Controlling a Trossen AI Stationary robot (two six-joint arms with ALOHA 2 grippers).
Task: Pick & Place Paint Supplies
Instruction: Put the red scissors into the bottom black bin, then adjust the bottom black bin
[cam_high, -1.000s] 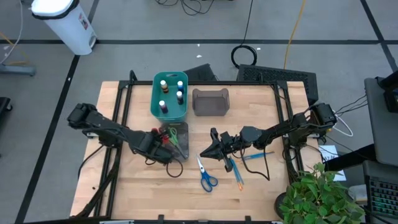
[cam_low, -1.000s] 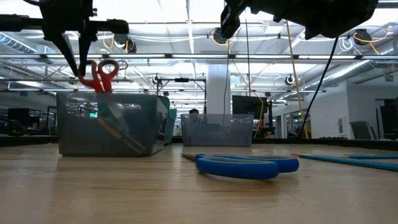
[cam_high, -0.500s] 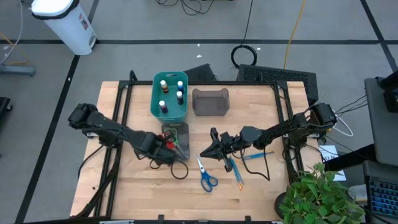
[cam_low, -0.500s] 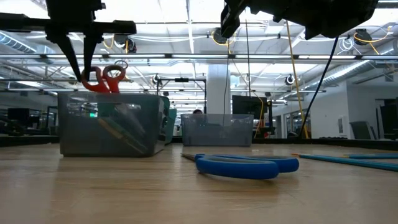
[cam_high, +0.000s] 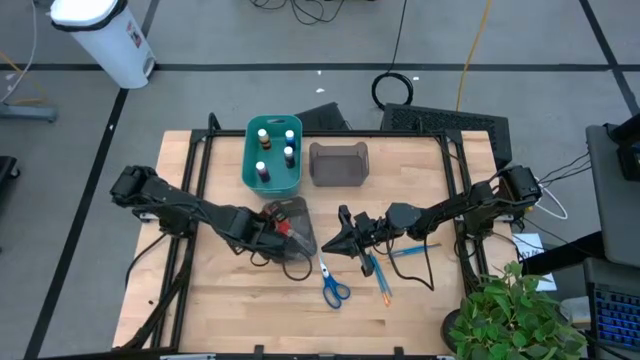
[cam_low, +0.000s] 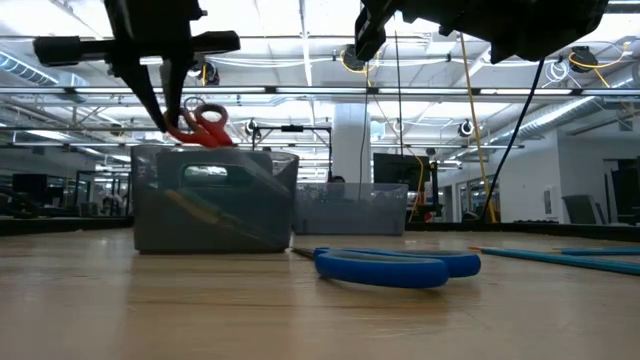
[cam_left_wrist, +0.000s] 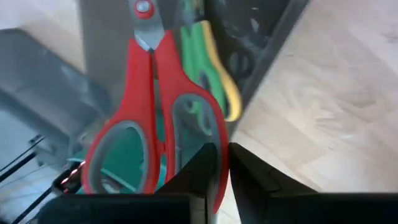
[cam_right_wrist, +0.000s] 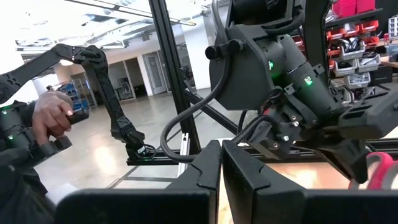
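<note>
My left gripper (cam_high: 272, 228) is shut on red-handled scissors (cam_left_wrist: 143, 93) over a grey bin (cam_high: 300, 242) at the table's middle left. The red handles (cam_low: 205, 128) stand just above the bin's rim. Scissors with green-yellow handles (cam_left_wrist: 208, 62) lie inside that bin. Blue-handled scissors (cam_high: 331, 284) lie flat on the table near the front, with thin blue and orange brushes (cam_high: 381, 280) to their right. Small white-capped bottles stand in a teal bin (cam_high: 272, 155). My right gripper (cam_high: 345, 240) hangs shut above the table's middle, holding nothing. My left gripper pinches the rim of one red handle loop (cam_left_wrist: 217, 134) between its two fingers. The fingers (cam_low: 165, 100) come from above, slanting down. The scissors hang clear of the table, handles up and pivot end (cam_left_wrist: 143, 9) pointing down into the grey bin.
A second grey bin (cam_high: 338, 163) stands behind the middle, right of the teal one. Another blue brush (cam_high: 415, 250) lies at the right. A potted plant (cam_high: 515, 315) overhangs the near right corner. A person's hand (cam_right_wrist: 53, 112) shows beyond the table.
My left gripper has carried the red scissors toward the table's right edge and slightly down, tipping steeper. The grey bin beneath it has slid along the table to the right. The right arm has kept still.
</note>
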